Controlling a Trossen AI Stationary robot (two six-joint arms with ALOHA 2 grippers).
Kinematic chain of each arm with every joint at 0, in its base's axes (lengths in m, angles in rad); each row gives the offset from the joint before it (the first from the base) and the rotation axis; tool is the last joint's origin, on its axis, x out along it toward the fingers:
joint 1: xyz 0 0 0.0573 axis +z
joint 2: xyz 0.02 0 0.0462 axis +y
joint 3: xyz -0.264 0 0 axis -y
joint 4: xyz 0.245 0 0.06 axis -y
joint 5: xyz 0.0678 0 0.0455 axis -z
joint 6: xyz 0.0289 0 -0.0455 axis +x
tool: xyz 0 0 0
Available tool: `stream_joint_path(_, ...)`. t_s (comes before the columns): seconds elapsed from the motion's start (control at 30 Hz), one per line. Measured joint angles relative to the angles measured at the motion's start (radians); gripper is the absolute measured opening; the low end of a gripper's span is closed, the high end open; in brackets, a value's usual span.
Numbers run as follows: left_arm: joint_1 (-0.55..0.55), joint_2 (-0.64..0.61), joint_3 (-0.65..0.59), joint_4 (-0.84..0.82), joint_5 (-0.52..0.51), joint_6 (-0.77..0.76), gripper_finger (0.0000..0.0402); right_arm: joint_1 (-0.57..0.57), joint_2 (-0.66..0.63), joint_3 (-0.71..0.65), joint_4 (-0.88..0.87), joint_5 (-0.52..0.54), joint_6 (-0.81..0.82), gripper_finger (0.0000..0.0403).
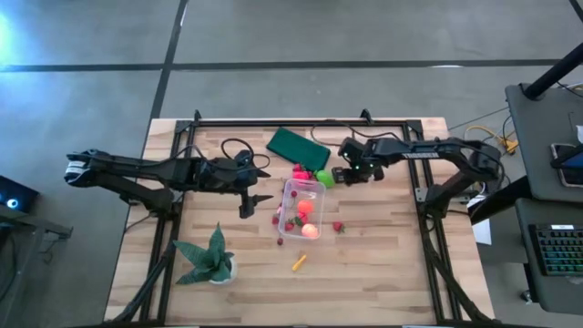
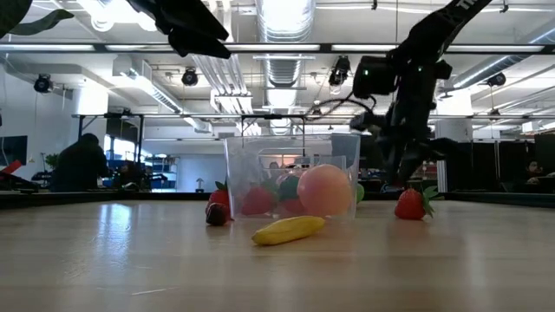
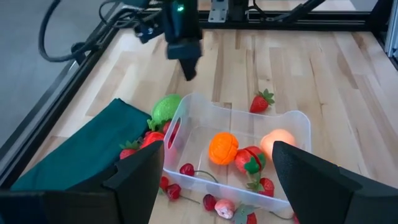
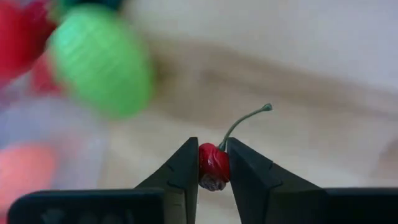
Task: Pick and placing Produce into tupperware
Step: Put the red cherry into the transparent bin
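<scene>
1. In the right wrist view, the round lime-green toy fruit (image 4: pixel 101 59) and the red pieces beside it are blurred.
2. In the left wrist view, the red strawberries hide part of the flat dark green rectangular sheet (image 3: pixel 68 155).
3. In the low view, the left arm is cut off by the picture's edge.

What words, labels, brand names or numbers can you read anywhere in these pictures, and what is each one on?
None can be read.
Tupperware: clear plastic, no label showing.
Green rectangle: plain.
Keyboard beside the table: keys too small to read.
Room behind the table: no legible signs.
</scene>
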Motion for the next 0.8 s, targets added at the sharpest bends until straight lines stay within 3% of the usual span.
stream_joint_path(0.27,0.000,0.000,0.000,0.001,0.000,-0.013,0.0283,0.095,-0.061,0.112,0.173,-0.071,0.017,0.0074)
stream_joint_path(0.47,0.000,0.000,0.000,0.001,0.000,-0.017,0.0283,0.132,0.071,0.305,0.155,-0.091,-0.073,0.0074)
stream_joint_path(0.6,0.000,-0.002,0.001,0.001,0.000,-0.019,0.0283,0.168,0.191,0.414,0.012,-0.100,-0.141,0.0077)
stream_joint_path(0.8,0.000,-0.004,0.001,0.000,0.001,-0.012,0.0283,0.221,0.296,0.502,-0.078,-0.024,-0.181,0.0119)
